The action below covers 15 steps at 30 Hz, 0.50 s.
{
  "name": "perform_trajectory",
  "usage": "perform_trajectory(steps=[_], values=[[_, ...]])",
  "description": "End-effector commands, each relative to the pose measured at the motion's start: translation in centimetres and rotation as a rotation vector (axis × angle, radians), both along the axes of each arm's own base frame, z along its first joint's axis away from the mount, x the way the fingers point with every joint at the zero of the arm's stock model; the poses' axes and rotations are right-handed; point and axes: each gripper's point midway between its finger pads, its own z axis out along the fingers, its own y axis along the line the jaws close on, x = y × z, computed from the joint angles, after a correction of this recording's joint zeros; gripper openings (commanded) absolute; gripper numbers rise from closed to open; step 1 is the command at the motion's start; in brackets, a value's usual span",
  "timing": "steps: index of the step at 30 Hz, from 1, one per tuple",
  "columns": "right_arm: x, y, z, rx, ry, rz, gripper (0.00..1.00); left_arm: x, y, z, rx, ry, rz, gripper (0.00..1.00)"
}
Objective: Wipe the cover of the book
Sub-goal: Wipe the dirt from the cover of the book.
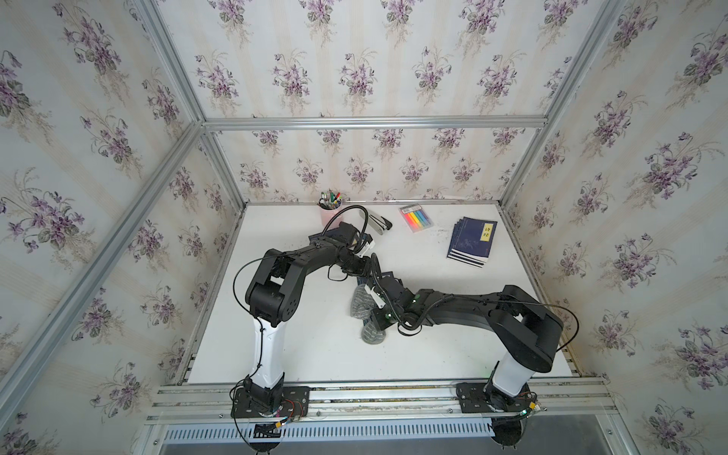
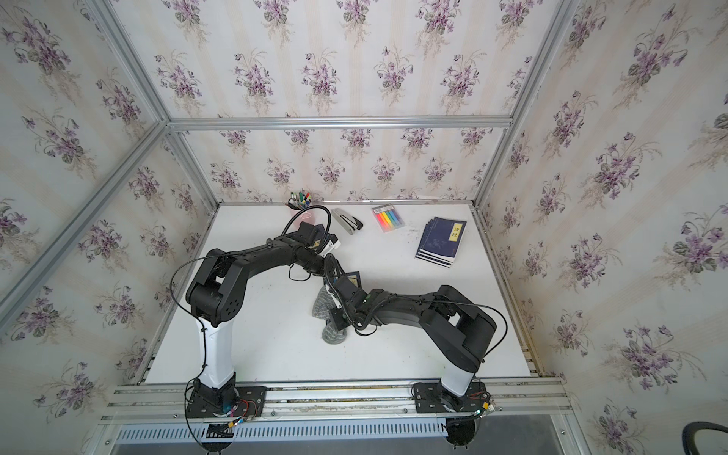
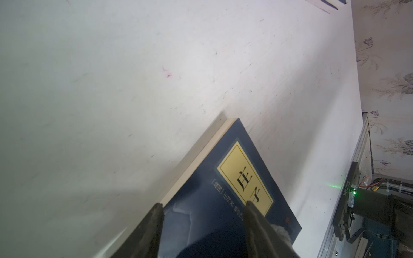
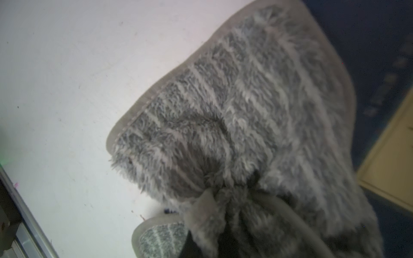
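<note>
A dark-blue book [image 3: 201, 185] with cream page edges and a yellow title label [image 3: 244, 176] is pictured flat near the middle of the white table [image 1: 299, 346], beneath the left gripper [image 3: 203, 203], whose fingers [image 3: 154, 223] are set partly apart over the cover. At the book's 7 o'clock in a top view, a grey fluffy cloth [image 1: 359, 305], overlapping its corner, is pinched in the closed right gripper [image 1: 372, 297].

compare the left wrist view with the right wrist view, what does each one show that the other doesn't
Only the left wrist view: the left gripper, jaws apart over the book, and its yellow title label in full. Only the right wrist view: the grey cloth, striped and bunched, close up. Both: the white table, the dark blue cover and some of that label.
</note>
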Motion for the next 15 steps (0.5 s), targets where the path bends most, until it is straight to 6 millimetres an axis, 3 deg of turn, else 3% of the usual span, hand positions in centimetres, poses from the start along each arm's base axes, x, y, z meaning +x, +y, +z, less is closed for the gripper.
perform_trajectory(steps=[1,4,8,13,15], values=[[-0.2,-4.1,-1.6,-0.088,0.042,-0.123,0.00,-3.3,2.6,-4.0,0.164,0.161,0.027,0.47],[-0.2,-4.1,-1.2,-0.070,0.038,-0.131,0.00,-3.4,2.6,-4.2,0.167,0.169,0.029,0.32],[-0.1,-1.2,-0.1,-0.011,0.033,-0.091,0.00,-3.4,2.9,-4.5,0.186,0.174,0.033,0.15],[-1.2,4.0,-0.3,0.053,0.069,-0.011,0.00,-3.6,3.1,-4.9,0.200,0.186,0.036,0.10],[-1.2,4.8,-0.6,0.065,0.085,-0.015,0.00,-3.6,3.2,-5.1,0.206,0.190,0.037,0.08]])
